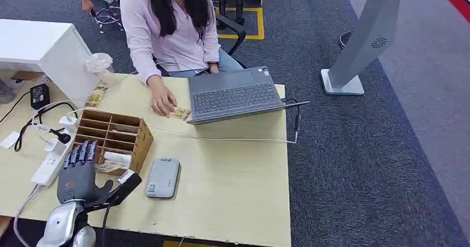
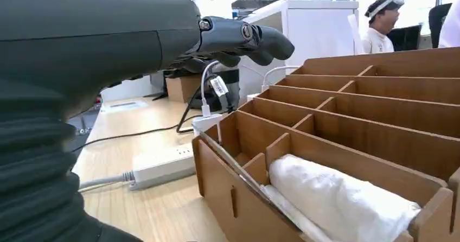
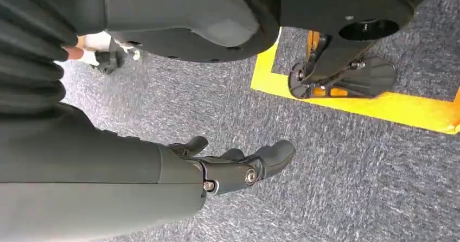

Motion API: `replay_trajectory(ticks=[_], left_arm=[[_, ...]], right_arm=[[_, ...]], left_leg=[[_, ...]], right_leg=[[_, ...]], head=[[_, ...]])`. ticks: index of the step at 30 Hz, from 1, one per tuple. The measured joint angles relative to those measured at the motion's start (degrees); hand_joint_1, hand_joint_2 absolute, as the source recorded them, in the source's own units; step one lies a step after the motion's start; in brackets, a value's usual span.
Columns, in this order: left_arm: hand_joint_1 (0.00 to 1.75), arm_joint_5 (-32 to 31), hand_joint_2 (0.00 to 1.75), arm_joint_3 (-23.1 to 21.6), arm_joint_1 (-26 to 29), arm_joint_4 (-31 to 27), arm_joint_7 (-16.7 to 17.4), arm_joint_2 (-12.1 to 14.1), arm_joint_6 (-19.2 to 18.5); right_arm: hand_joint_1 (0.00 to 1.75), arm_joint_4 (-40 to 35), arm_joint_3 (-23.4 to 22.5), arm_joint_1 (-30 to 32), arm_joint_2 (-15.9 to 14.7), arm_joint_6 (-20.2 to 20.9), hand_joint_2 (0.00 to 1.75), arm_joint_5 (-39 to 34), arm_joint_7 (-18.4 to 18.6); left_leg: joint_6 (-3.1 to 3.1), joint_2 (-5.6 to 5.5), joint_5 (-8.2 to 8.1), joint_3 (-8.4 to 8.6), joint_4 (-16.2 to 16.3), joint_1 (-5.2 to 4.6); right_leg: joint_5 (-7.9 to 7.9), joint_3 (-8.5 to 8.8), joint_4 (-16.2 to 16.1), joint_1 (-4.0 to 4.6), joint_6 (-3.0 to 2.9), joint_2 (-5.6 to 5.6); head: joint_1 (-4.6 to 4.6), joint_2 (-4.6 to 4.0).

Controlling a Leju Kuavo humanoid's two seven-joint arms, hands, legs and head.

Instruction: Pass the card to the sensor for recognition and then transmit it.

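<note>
From the head view, the left hand (image 1: 77,175) hovers beside the wooden organizer (image 1: 113,139), fingers spread and grasping nothing, likely poised to draw a card (image 1: 111,166) from the front slot; the grey sensor (image 1: 163,177) lies just beside on the table (image 1: 233,169), handy for scanning. The left wrist view shows the fingers (image 2: 244,38) extended above the compartments. In the right wrist view, the right hand (image 3: 233,166) hangs loosely open over carpet.

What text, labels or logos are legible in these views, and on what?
Nothing reads clearly.
Grey sensor: small marks on top and a sticker near its edge, too small to read.
White cable tag: print blurred.
Grey stand: round swirl emblem, no letters.
Laptop keys: illegible.
</note>
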Motion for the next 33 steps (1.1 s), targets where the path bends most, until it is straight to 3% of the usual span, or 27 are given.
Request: replay_trajectory(ticks=[14, 15, 16, 33], left_arm=[[0.0, -1.2, 1.75, 0.2, -1.23, 0.52, 0.07, -1.29, -0.61], [0.21, -1.27, 1.75, 0.22, -1.23, 0.52, 0.07, -1.38, -0.68], [1.75, -1.4, 1.75, 0.24, -1.23, 0.52, 0.07, -1.42, -0.79], [1.75, -1.7, 1.75, 1.99, -1.77, 1.95, -2.36, -2.6, -0.96]], right_arm=[[0.0, 0.0, 0.0, -0.02, 0.0, -0.04, 0.0, 0.5, -0.07], [0.0, 0.0, 0.0, -0.02, 0.0, -0.04, 0.0, 0.57, -0.04], [0.0, 0.0, 0.0, -0.02, 0.0, -0.02, 0.0, 0.61, -0.07], [0.0, 0.0, -0.07, -0.06, 0.0, 0.11, 0.0, 2.25, 0.09]], left_leg=[[0.0, 0.0, 0.0, 0.0, 0.0, 0.0], [0.0, 0.0, 0.0, -0.01, 0.0, 0.0], [0.0, 0.0, 0.0, -0.01, 0.0, 0.0], [0.0, 0.0, 0.0, -0.01, 0.0, 0.0]], right_leg=[[0.0, 0.0, 0.0, 0.0, 0.0, 0.0], [0.0, 0.0, 0.0, 0.0, 0.0, 0.0], [0.0, 0.0, 0.0, 0.0, 0.0, 0.0], [0.0, 0.0, 0.0, 0.0, 0.0, 0.01]], head=[[0.0, 0.0], [0.0, 0.0], [0.0, 0.0], [0.0, 0.0]])
